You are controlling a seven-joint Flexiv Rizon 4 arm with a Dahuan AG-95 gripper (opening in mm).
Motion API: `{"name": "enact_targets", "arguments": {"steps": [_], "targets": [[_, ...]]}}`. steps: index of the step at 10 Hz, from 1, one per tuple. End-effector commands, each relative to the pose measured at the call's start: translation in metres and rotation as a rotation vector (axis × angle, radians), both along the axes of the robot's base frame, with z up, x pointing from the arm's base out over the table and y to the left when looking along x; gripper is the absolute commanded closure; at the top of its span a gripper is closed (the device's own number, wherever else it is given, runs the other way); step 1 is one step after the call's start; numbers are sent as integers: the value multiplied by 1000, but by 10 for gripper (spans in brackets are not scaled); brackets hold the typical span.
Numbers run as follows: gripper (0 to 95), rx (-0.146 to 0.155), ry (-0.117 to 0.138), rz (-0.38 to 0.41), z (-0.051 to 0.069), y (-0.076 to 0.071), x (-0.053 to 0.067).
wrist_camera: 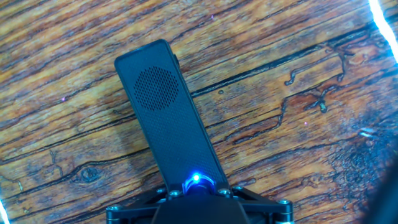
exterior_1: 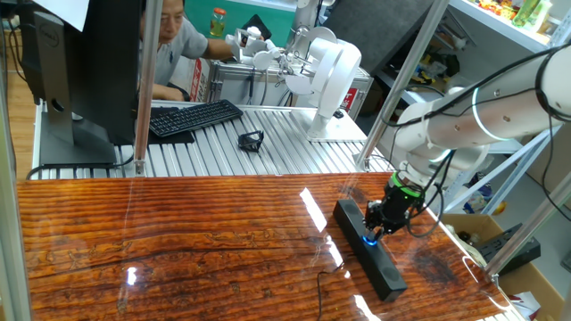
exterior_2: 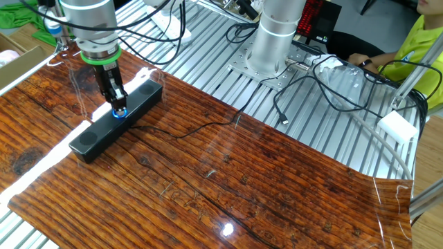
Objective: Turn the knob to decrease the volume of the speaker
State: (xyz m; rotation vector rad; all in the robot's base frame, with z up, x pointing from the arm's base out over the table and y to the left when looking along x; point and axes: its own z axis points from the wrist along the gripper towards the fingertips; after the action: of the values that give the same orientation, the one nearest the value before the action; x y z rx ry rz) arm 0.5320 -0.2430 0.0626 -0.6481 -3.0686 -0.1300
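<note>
Blue light rings the knob [exterior_2: 120, 113] at the middle of the speaker [exterior_2: 93, 135], which lies flat on the wooden table [exterior_2: 228, 180]. Directly above, the gripper [exterior_2: 119, 108] points down, its fingers clenched on the knob.

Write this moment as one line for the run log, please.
phase: turning | end effector: closed on small round blue-lit black knob, pointing down | long slim black speaker bar: flat on glossy wooden table
</note>
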Motion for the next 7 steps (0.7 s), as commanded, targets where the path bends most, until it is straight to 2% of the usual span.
{"name": "enact_targets", "arguments": {"steps": [1, 4, 7], "targets": [[950, -1, 10, 13, -1, 0, 0], [950, -2, 30, 30, -1, 1, 0], [950, -5, 35, 49, -2, 1, 0]]}}
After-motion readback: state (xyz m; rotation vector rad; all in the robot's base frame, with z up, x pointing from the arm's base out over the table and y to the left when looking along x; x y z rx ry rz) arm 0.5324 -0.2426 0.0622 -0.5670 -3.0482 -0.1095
